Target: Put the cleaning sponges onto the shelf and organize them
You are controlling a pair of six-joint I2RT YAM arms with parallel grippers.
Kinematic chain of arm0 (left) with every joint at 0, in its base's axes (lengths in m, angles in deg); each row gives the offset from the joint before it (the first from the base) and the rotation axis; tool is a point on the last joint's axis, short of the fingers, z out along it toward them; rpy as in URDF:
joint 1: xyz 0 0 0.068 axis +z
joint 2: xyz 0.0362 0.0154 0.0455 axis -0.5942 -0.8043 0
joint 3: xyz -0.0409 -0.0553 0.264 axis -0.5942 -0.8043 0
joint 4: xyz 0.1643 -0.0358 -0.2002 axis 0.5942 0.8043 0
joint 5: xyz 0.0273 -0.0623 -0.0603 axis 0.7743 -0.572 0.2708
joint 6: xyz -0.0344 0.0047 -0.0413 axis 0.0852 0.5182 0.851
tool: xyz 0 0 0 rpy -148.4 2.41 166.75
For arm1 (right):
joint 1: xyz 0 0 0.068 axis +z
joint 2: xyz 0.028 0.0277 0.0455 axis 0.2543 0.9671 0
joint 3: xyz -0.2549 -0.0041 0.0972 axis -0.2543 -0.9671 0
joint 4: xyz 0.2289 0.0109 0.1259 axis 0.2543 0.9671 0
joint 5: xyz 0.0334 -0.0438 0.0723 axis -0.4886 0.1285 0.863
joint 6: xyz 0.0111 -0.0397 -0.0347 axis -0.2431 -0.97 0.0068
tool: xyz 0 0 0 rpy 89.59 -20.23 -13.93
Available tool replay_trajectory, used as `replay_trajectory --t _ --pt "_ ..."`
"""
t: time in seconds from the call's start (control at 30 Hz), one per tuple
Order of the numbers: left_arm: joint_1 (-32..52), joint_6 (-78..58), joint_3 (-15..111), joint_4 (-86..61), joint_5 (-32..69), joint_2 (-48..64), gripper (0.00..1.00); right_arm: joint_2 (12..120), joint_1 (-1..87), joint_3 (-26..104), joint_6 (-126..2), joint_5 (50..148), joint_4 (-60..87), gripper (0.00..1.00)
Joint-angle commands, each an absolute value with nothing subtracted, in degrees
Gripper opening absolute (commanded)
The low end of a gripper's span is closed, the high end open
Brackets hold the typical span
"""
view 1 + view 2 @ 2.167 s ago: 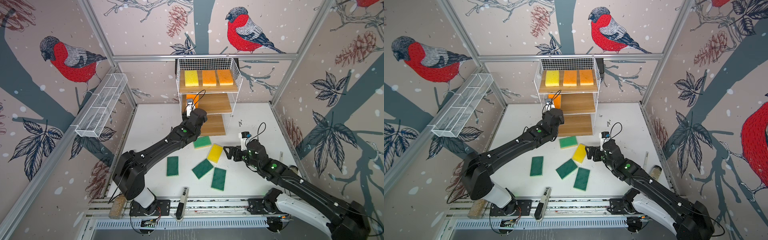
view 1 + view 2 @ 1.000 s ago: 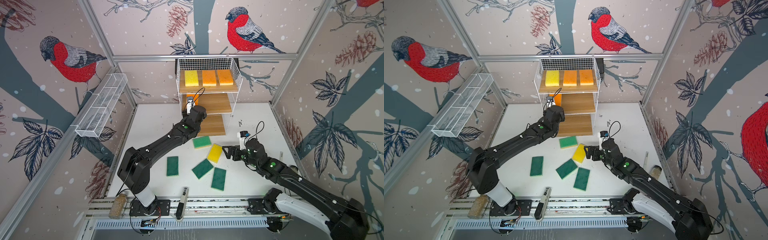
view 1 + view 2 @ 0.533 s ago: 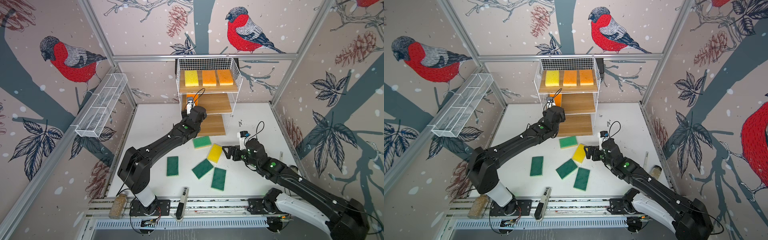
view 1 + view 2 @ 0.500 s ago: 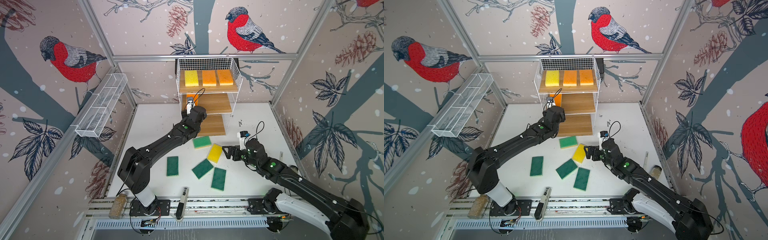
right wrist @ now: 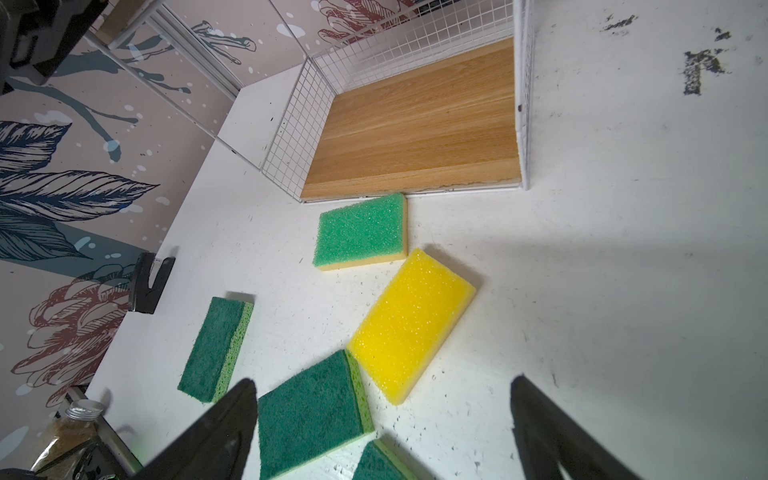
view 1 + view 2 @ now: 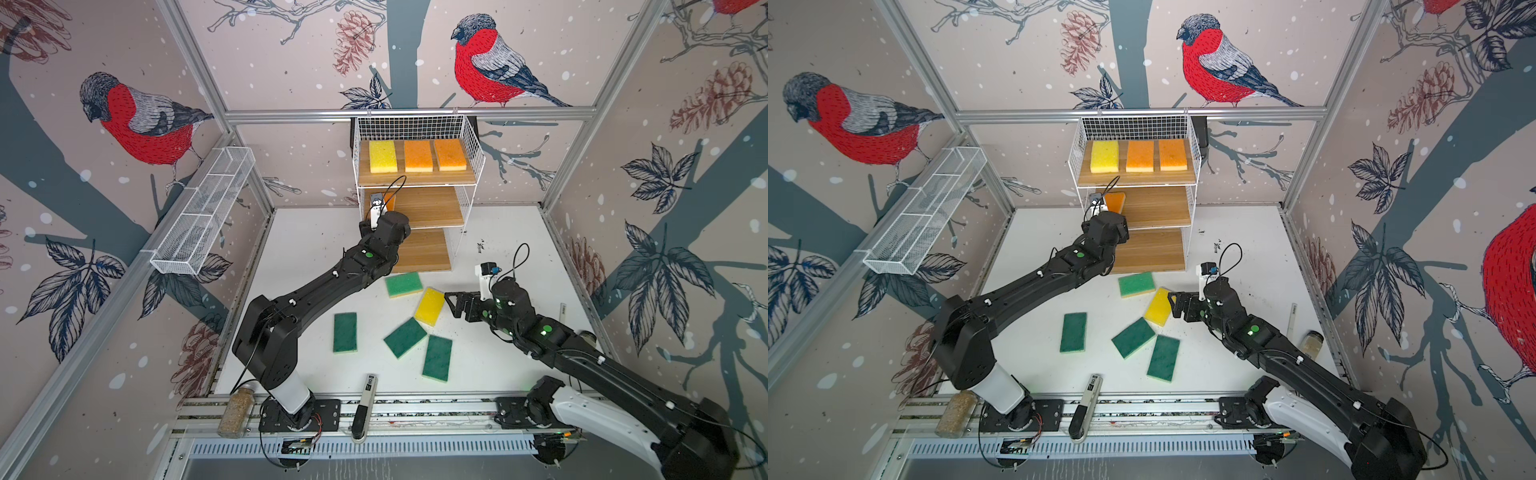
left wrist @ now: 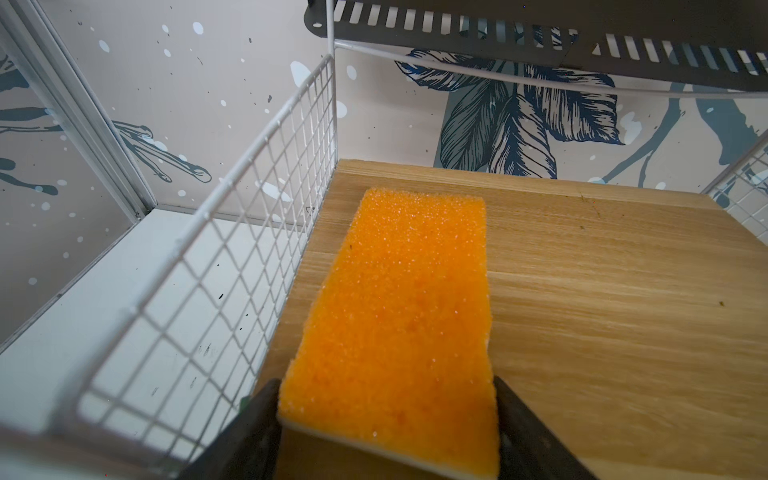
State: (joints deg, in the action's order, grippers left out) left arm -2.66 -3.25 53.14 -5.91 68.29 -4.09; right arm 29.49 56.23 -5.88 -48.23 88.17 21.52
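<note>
The orange sponge point(image 7: 399, 316) lies on the middle board of the shelf point(image 7: 602, 291), beside the left wire side, orange face up, long axis running front to back. The left pincer point(image 7: 386, 386) flanks its near end; whether it clamps cannot be determined. In both top views the arm point(image 6: 332, 282) hides those jaws. The right pincer point(image 5: 384, 380) is spread wide and empty above the desk point(image 5: 623, 249).

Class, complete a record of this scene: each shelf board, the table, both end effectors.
Top board: first yellow sponge, two orange sponges
Middle board: third orange sponge
Bottom board: no sponge visible
Table: second yellow sponge, light green sponge, three dark green sponges
Left end effector: astride the third orange sponge; grip unclear
Right end effector: open, empty, above the table
</note>
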Motion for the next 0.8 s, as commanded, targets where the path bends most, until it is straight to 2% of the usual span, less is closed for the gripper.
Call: replay_trajectory --t 0.0,0.27,0.37,0.77 --pt "-2.3 -2.8 53.0 -7.5 67.5 -3.6 0.75 29.4 56.3 -5.9 -47.8 88.5 20.6 0.95" --pt "-1.8 -2.0 53.5 -7.7 66.3 -3.7 0.74 29.0 56.3 -5.9 -48.0 88.3 21.1 0.95" --pt "-1.6 -1.5 54.2 -6.7 66.4 -4.2 0.70 28.8 56.3 -5.9 -47.9 88.2 21.3 0.95" --pt "-1.6 -0.6 58.3 -3.8 67.2 -7.2 0.72 28.0 56.3 -6.7 -47.8 87.8 20.9 0.95"
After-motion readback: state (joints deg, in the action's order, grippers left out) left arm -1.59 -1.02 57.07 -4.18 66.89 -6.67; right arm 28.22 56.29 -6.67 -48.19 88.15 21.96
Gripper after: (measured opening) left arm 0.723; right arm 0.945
